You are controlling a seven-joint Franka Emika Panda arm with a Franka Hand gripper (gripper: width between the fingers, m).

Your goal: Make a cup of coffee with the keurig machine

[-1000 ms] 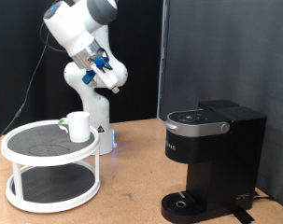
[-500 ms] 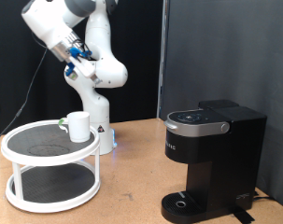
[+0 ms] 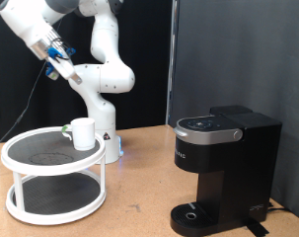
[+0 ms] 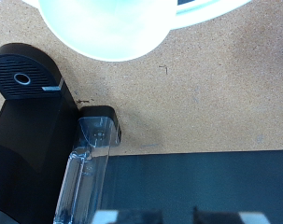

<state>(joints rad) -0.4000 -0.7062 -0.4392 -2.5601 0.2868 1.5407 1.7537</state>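
Observation:
The white cup (image 3: 83,132) stands upright on the top tier of a white round two-tier stand (image 3: 21,158) at the exterior view's left. The black keurig machine (image 3: 223,168) stands at the right with its lid down; from above it also shows in the wrist view (image 4: 29,112), with its clear water tank (image 4: 85,173). My gripper (image 3: 60,63) is high in the air at the upper left, well above the cup. It is open and empty; its fingertips (image 4: 106,217) show wide apart in the wrist view.
The robot's white base (image 3: 105,138) stands just behind the stand. A dark curtain hangs behind the machine. The wooden tabletop (image 3: 139,197) lies between stand and machine. A pale round shape (image 4: 108,23) fills one edge of the wrist view.
The arm has swung towards the exterior view's left and a little upward, carrying the gripper away from the machine's side. The cup and the machine have not moved.

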